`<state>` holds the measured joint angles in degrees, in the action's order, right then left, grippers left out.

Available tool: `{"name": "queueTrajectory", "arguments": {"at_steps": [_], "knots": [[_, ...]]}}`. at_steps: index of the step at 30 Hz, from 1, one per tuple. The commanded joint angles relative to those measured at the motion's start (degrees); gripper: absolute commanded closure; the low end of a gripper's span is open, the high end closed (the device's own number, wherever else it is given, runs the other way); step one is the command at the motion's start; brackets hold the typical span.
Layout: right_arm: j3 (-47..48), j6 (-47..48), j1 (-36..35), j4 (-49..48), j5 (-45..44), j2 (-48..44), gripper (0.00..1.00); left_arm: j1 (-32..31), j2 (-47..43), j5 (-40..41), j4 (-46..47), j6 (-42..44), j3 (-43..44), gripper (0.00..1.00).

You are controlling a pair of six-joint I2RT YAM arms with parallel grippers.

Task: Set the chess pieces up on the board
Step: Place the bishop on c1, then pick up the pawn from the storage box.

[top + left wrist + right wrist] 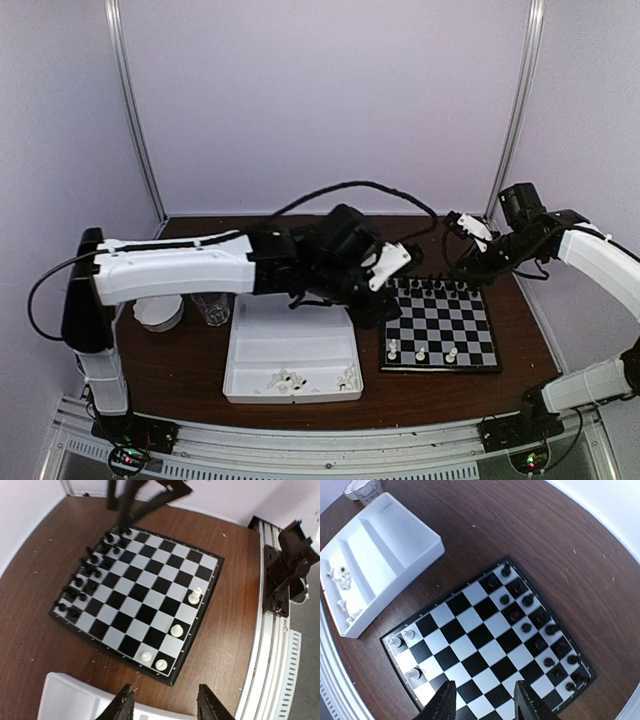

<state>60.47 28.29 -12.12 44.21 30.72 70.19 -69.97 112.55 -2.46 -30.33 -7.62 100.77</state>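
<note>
**Both pincers empty above a part-set board**

The flat checked board (150, 595), black-rimmed, lies on the brown wood-grain worktop (30, 580) near the white plastic tray (405, 567). Tiny moulded black pieces (85, 580) crowd two rows at one edge. Four white pieces (176, 630) stand at the opposite edge. My left pincer (165, 702) and right pincer (485, 700) hover over it, jaws parted, gripping and touching nothing.

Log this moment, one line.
left gripper open; right gripper open; black plastic chessmen ranked on checkered chessboard; few white chessmen placed; others in white plastic tray
</note>
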Motion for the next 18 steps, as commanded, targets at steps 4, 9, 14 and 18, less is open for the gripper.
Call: {"name": "queueTrajectory", "arguments": {"at_steps": [4,9,14,18], "knots": [[7.8,7.1,-17.5,5.3,-1.3,7.0,0.64,7.5,-15.5,5.1,3.9,-10.8,-23.4,0.59],[11.8,11.2,-31.9,6.9,-6.8,15.3,0.7,9.9,-25.3,5.9,8.0,-20.3,-38.7,0.61],[17.3,12.1,-41.0,5.2,-7.3,25.0,0.7,10.4,-32.8,8.4,7.5,-26.9,-48.1,0.62],[24.8,10.2,-46.5,4.5,-8.4,35.2,0.69,11.1,-38.1,11.1,5.6,-31.1,-53.1,0.61]]}}
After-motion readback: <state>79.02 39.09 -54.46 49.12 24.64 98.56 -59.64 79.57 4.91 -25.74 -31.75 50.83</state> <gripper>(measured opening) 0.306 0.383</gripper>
